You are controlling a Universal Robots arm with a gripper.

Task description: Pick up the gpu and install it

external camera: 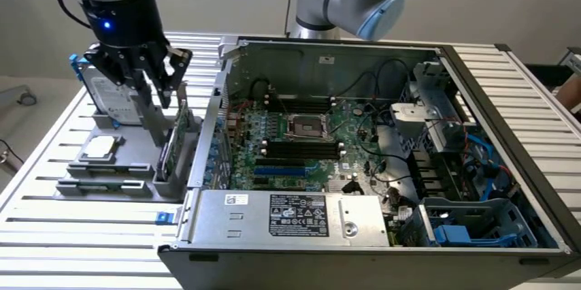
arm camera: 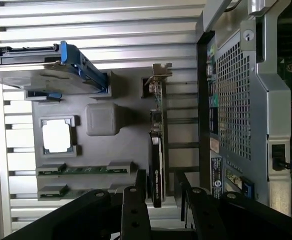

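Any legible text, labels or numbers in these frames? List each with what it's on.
Nothing legible.
Large white label on the power supply: print too small.
Small white sticker beside it: too small.
Blue sticker on the case rear: blurred.
Marking on the gpu cooler: unreadable.

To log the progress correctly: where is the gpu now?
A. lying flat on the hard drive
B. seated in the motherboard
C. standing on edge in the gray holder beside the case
C: the gpu stands on edge in the gray holder, with the open gripper just over it.
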